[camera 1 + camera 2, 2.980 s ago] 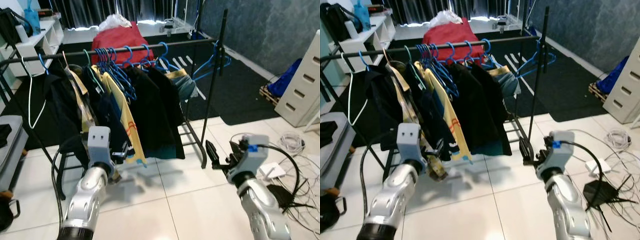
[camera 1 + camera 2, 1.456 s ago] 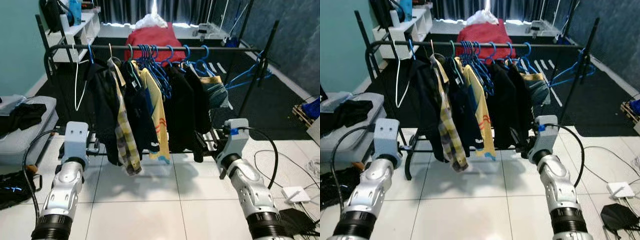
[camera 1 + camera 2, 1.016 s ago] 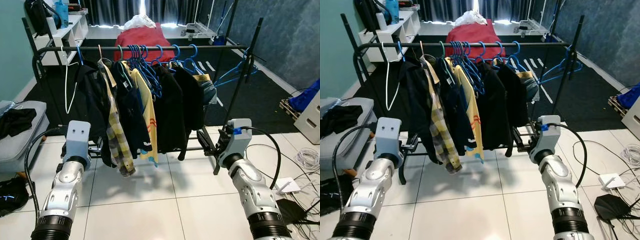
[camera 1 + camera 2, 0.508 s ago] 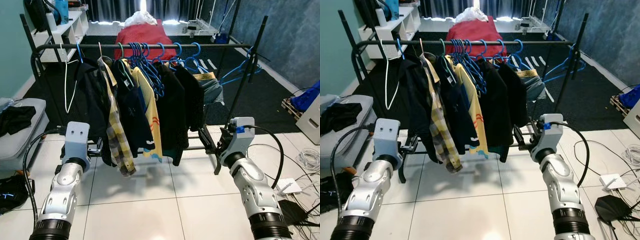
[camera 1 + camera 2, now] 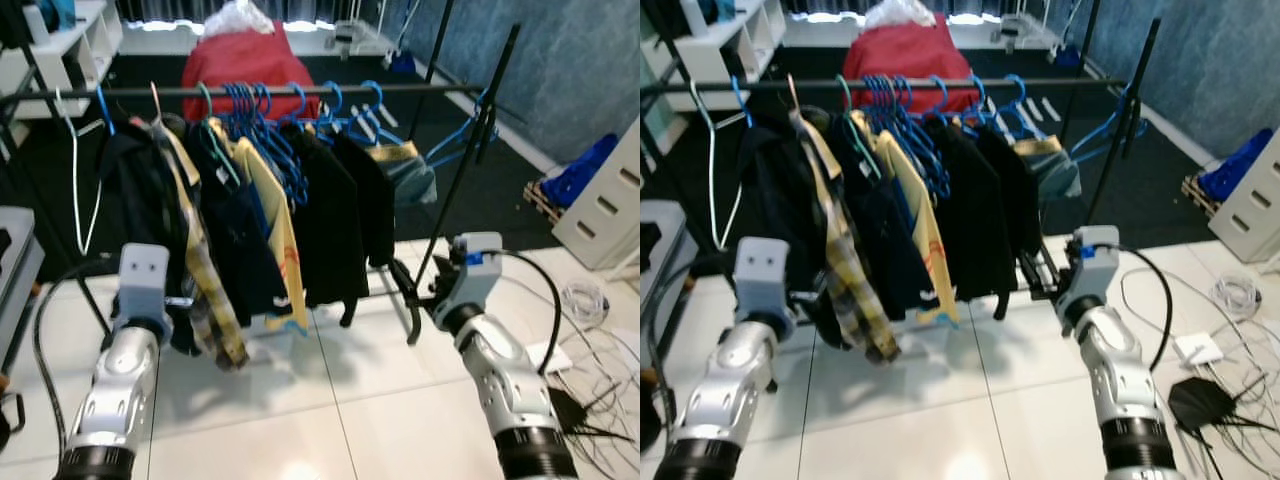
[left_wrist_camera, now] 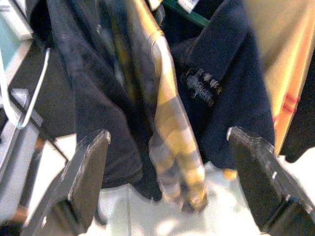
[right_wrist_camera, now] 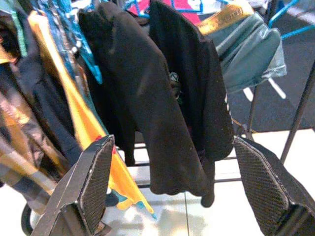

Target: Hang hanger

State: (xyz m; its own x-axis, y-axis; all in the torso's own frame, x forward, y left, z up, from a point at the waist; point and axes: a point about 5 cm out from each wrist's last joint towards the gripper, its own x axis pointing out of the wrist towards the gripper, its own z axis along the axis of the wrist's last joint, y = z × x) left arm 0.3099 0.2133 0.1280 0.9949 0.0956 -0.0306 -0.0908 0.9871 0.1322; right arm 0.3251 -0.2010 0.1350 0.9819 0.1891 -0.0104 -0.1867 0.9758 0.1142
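White floor tiles (image 5: 330, 400) lie under both raised arms. Left hand (image 6: 167, 162) and right hand (image 7: 187, 182) are spread wide and empty, near the hanging clothes. Since a moment ago the view has swung left and closer, so no hanger is in hand yet. Blue hangers (image 5: 250, 105) crowd the rail (image 5: 400, 90); which one is meant is unclear.

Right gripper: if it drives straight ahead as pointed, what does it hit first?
Most likely the black garment hanging on the rack. The right gripper is open and empty, and that garment fills the space between its fingers. Depth is unclear; nothing shows nearer.
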